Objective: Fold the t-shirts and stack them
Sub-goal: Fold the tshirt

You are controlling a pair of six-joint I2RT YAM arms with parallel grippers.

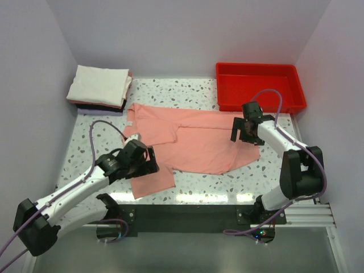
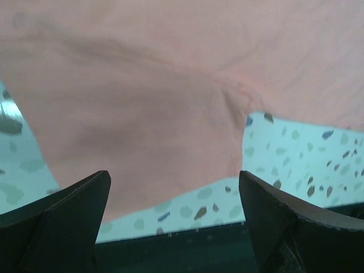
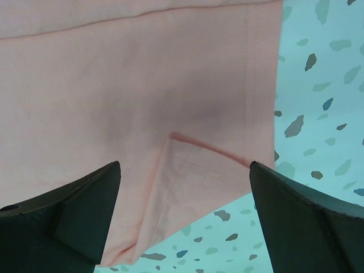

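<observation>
pink t-shirt (image 1: 199, 139): long axis left-right, hem rightward | left hand (image 2: 173, 176), right hand (image 3: 185, 166): fingers spread, empty

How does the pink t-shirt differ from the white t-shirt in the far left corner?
The pink t-shirt lies spread out and creased; the white t-shirt is neatly folded. The pink t-shirt lies alone on the table; the white t-shirt tops a stack of folded garments. Both are soft cloth.
</observation>
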